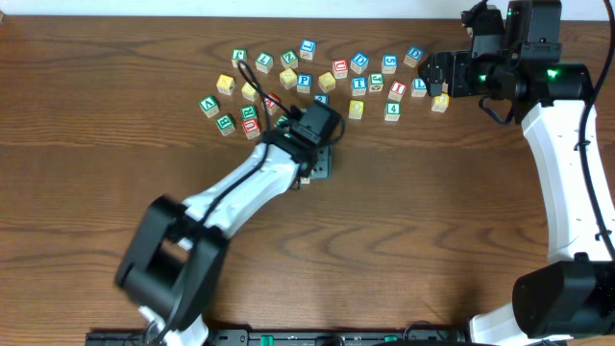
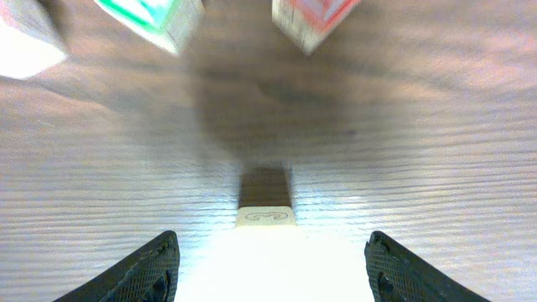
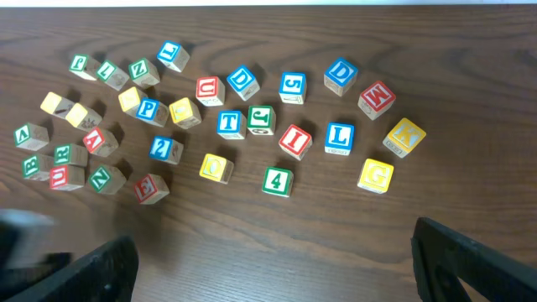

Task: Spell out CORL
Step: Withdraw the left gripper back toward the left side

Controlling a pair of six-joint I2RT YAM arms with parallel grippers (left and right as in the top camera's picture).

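Many wooden letter blocks [image 1: 327,82] lie scattered on the far part of the brown table [image 1: 432,240], and no row of letters is formed among them. The left gripper [image 1: 317,161] is low over the wood at the near edge of this group. In its own camera its two fingers [image 2: 155,268] stand wide apart. One pale block [image 2: 265,216] sits on the table between them, a little ahead of the tips, and seems to touch neither. The mark on its face is too blurred to read, and a strong white glare covers the wood just before it.

The right gripper [image 1: 437,82] hangs at the right end of the group. Its fingers [image 3: 470,260] are also spread, with nothing between them. From the right wrist view some faces are clear. The blue L block [image 3: 339,137] lies between a red I block [image 3: 294,140] and a yellow K block [image 3: 404,136]. A yellow G block [image 3: 375,175] is just in front of the K, and a green 4 block [image 3: 277,180] is nearer to the camera. The C, O and R blocks I cannot pick out with certainty.
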